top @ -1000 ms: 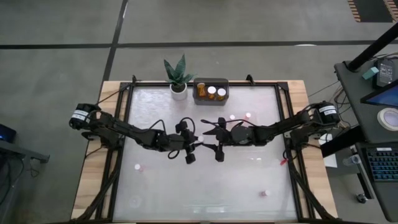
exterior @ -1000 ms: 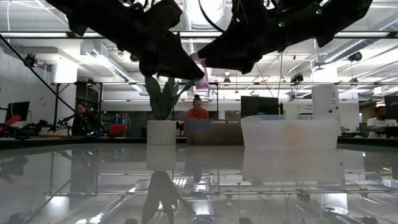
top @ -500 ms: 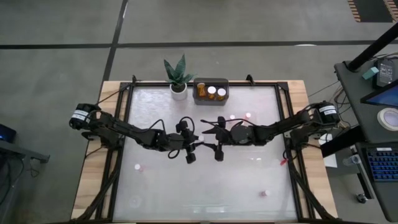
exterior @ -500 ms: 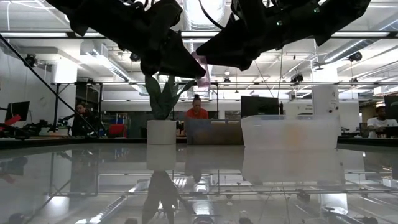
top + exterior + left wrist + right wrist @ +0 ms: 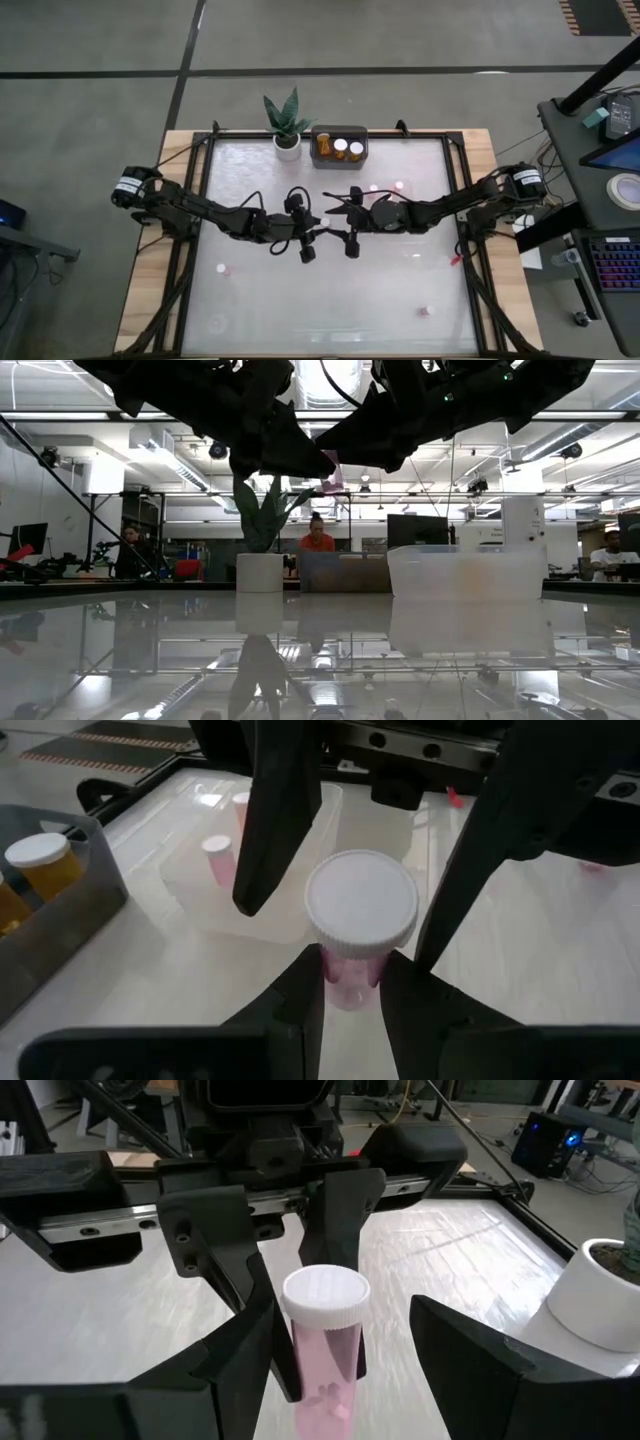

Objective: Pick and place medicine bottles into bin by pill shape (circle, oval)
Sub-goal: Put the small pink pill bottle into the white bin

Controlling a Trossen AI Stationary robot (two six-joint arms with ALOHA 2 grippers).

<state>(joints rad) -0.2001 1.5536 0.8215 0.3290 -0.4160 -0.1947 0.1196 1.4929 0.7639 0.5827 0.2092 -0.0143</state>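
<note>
My left gripper [image 5: 316, 219] is above the table's middle, shut on a small pink bottle with a white round cap [image 5: 360, 905], which also shows in the right wrist view [image 5: 325, 1330] and the low view [image 5: 332, 460]. My right gripper [image 5: 333, 213] faces it from the right. It is open, with its fingers [image 5: 275, 830] on either side of the cap, apart from it. Three amber bottles stand in a dark bin [image 5: 340, 147] at the far edge. Pink bottles stand in a clear bin [image 5: 250, 850]. My left gripper pinches the bottle's pink body just under the cap [image 5: 350, 982] between its two fingers. The fingers come slanting down from the table's left. The bottle stands about upright, cap up, lifted well clear of the table.
A plant in a white pot [image 5: 287, 147] stands left of the dark bin. Loose pink bottles lie at the near left [image 5: 222, 268] and near right [image 5: 425, 311]. A small red thing [image 5: 455, 258] lies by the right edge. People sit in the room behind.
My left gripper has carried the pink bottle a little up and toward my right gripper, between its open fingers. The bottle stays upright and clear of the table.
</note>
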